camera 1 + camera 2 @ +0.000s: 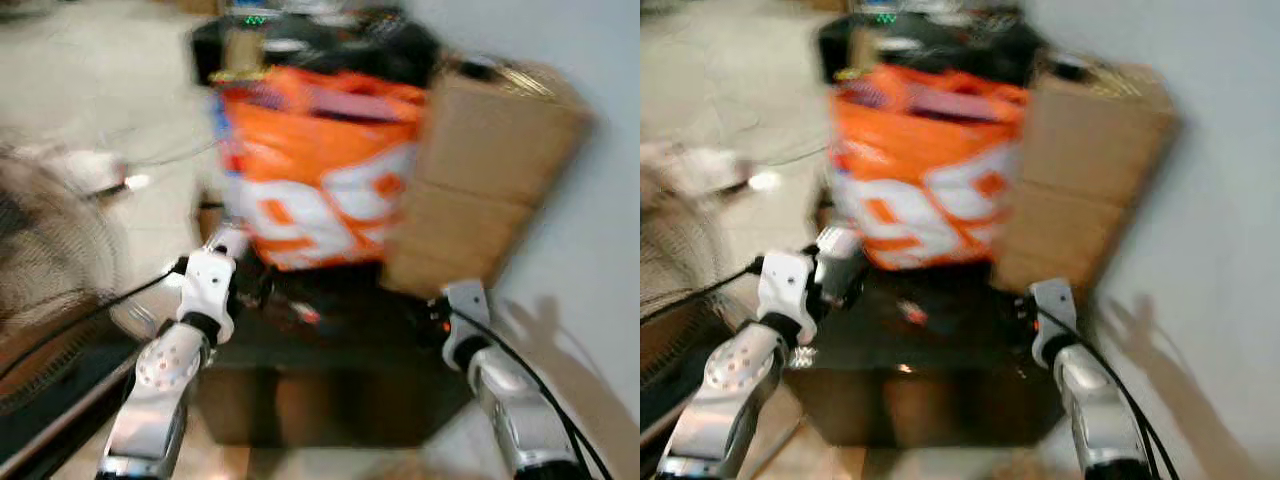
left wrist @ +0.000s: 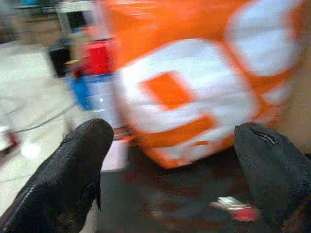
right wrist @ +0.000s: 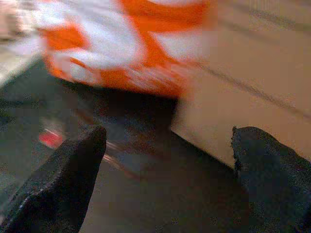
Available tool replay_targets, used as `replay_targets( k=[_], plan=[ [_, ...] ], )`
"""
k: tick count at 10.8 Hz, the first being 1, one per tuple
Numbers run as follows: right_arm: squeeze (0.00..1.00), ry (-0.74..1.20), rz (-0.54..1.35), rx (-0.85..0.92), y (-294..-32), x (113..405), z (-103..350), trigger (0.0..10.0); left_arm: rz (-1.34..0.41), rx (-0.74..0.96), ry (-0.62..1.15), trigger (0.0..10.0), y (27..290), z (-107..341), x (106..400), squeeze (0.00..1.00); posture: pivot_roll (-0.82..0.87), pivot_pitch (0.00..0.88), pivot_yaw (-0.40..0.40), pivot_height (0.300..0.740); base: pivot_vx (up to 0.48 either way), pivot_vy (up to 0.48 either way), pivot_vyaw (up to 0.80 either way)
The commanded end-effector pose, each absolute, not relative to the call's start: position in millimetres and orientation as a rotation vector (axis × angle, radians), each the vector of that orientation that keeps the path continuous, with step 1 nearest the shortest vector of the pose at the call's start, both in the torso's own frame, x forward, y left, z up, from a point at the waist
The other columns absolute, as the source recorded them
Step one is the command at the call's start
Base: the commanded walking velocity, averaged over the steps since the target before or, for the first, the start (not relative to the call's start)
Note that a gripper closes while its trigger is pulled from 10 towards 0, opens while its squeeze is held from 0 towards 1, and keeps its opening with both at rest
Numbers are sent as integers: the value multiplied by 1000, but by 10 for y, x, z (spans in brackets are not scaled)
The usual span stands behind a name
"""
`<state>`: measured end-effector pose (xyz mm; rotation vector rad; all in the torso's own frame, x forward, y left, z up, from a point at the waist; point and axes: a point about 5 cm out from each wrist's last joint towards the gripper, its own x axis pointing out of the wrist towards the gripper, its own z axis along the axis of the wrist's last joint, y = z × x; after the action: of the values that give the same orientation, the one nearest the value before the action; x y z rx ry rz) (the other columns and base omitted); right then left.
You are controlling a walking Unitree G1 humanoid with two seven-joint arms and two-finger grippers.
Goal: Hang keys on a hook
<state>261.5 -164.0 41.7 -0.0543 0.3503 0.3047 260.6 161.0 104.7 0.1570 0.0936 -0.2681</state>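
Note:
All views are blurred by motion. A small red and white object [image 1: 305, 315], perhaps the keys' tag, lies on a low dark table [image 1: 330, 400]. It also appears as the red object [image 2: 238, 209] in the left wrist view and the red object [image 3: 48, 138] in the right wrist view. My left gripper [image 2: 175, 165] is open above the table's left part, just left of the red object, with nothing between its fingers. Over the table's right edge my right gripper [image 3: 165, 165] is open and empty too. I cannot make out a hook.
An orange and white bag [image 1: 320, 170] stands at the back of the table, with a cardboard box [image 1: 480, 180] leaning to its right. A fan's grille [image 1: 40, 260] and black cables lie at the left. A white wall [image 1: 600, 250] runs along the right.

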Motion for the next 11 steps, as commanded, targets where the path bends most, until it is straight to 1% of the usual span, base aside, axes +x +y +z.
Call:
replay_targets(
  k=[1,2,4,5,6,7,8,11],
  plan=[
    [1000,321,350,-49,-1563,2649,474,10000,-248,168,85,10000,1679,1073,2614,208,-46,0,-45,740,401,0,800],
    [1000,358,428,-64,-1601,2608,435,10000,-258,165,83,10000,1663,1070,2616,188,-47,0,-45,740,0,0,0],
    [1000,424,565,-156,-1642,2576,373,10000,-317,176,101,10000,1626,1030,2587,173,-50,0,-48,740,0,0,0],
    [1000,446,611,-200,-1635,2581,356,10000,-354,180,120,10000,1621,1008,2567,173,-50,0,-49,740,0,0,0],
    [1000,446,633,-198,-1619,2597,344,10000,-382,189,134,10000,1635,994,2545,176,-47,0,-49,740,0,0,0],
    [463,454,671,-183,-1568,2637,321,10000,-441,205,164,10000,1655,968,2498,173,-42,0,-50,740,0,0,0],
    [0,457,697,-156,-1470,2696,304,10000,-493,221,199,10000,1690,945,2447,176,-40,0,-49,740,0,0,0],
    [0,487,676,-152,-1210,2804,183,10000,-504,255,229,10000,1807,955,2348,176,-14,0,-48,740,0,0,0]
  ],
)
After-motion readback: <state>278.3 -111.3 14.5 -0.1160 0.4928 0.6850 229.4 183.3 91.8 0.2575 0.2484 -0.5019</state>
